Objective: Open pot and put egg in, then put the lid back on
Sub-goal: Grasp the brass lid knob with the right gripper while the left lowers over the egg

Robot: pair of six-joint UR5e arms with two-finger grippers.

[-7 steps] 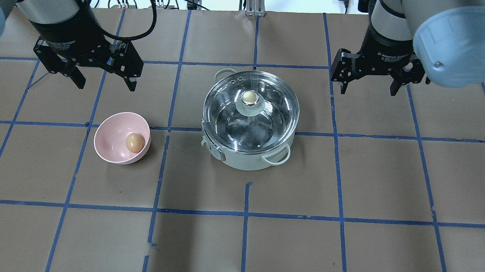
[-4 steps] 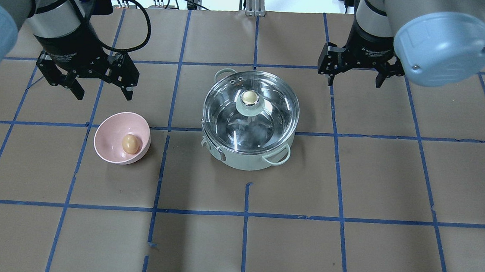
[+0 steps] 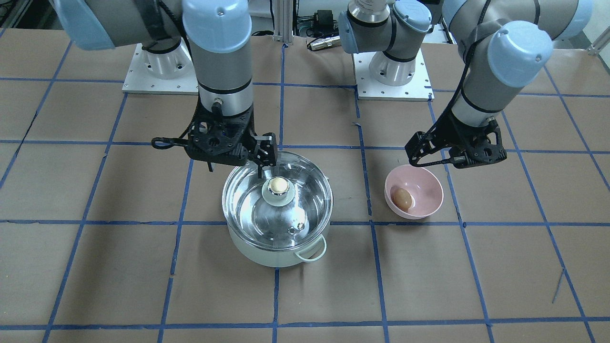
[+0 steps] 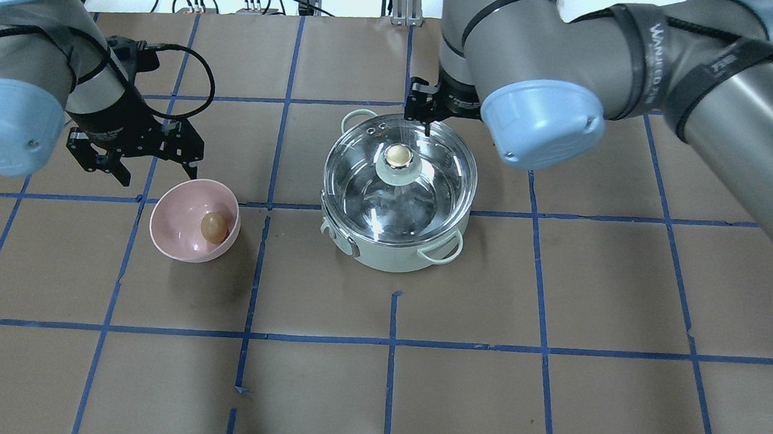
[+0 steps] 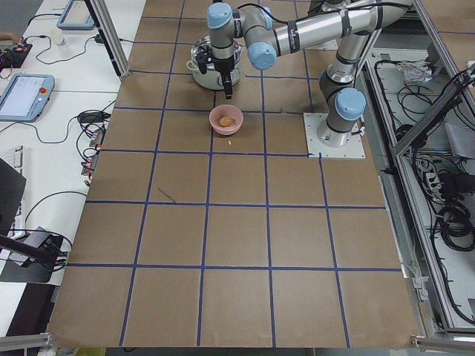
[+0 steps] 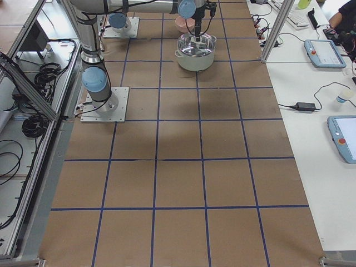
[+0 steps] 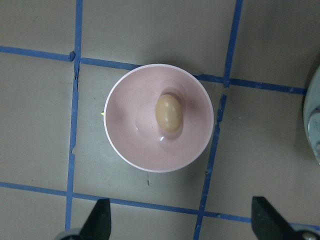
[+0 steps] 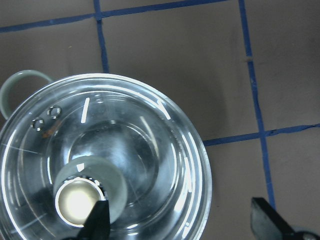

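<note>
The mint-green pot (image 4: 390, 259) stands mid-table with the glass lid (image 4: 422, 199) on it and its gold knob (image 4: 398, 154) up. The tan egg (image 4: 213, 226) lies in a pink bowl (image 4: 175, 228) to the pot's left. My left gripper (image 4: 155, 175) is open and empty, above the bowl's far side; the left wrist view shows the egg (image 7: 169, 112) ahead of the open gripper (image 7: 182, 222). My right gripper (image 3: 234, 169) is open and empty over the pot's right rim. In the right wrist view the knob (image 8: 77, 200) sits beside one finger (image 8: 97, 220), not between the two.
The table (image 4: 560, 293) is brown paper with a blue tape grid. The pot has loop handles (image 4: 442, 249) on both sides. The arm bases (image 3: 162, 66) stand at the robot's edge of the table.
My right gripper has swung from the far right to the pot's right rim. My left gripper has come toward the pink bowl. Both stay open; pot and lid have not moved.
</note>
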